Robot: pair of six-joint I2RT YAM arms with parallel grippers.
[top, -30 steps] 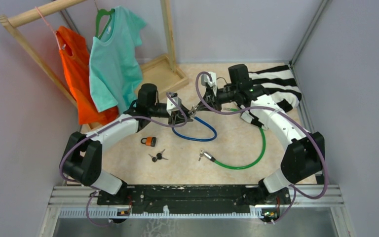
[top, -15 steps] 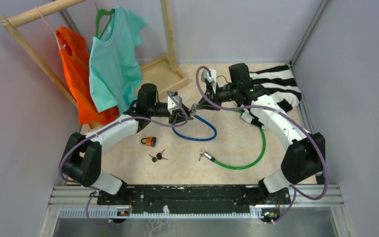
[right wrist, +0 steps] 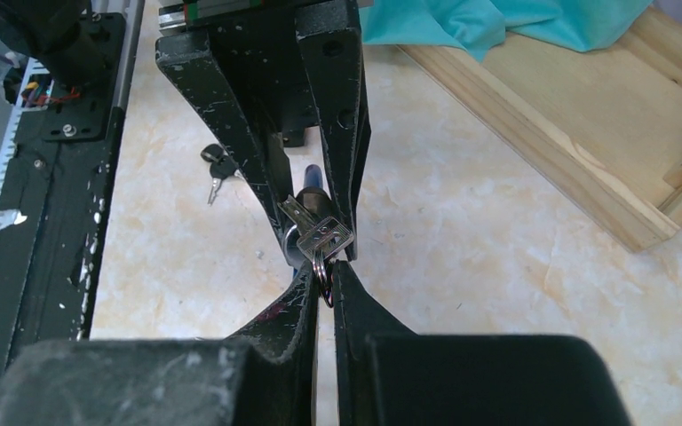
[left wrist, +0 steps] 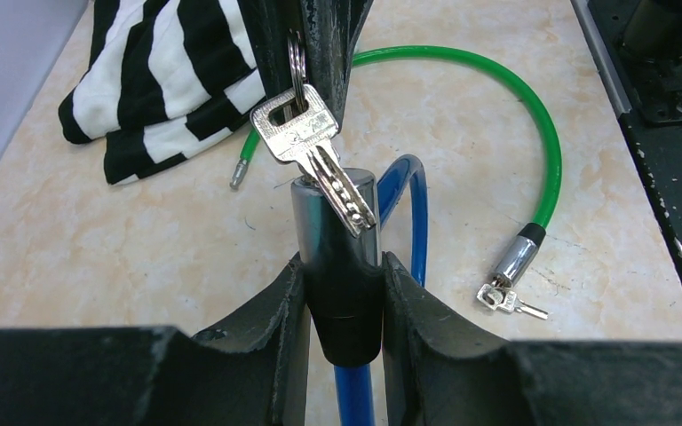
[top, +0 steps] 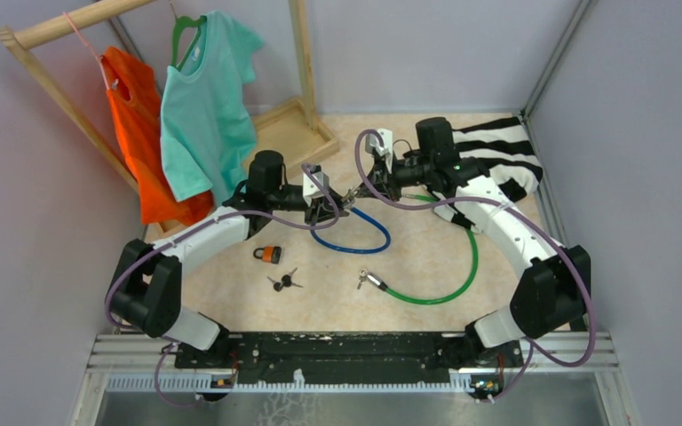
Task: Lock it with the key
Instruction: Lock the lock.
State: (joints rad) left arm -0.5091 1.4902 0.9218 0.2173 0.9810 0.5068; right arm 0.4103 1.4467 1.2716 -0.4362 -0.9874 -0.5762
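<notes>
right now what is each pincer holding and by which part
Left pincer: blue cable lock, by its chrome-and-black barrel end. Right pincer: silver keys, by their ring.

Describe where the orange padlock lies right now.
In the top view, the orange padlock lies on the table left of centre, just beyond the black keys and left of the blue cable.

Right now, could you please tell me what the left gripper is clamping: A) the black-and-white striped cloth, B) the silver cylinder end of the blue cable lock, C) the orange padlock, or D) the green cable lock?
B: the left wrist view shows the left gripper pinching the silver cylinder end of the blue cable lock.
</notes>
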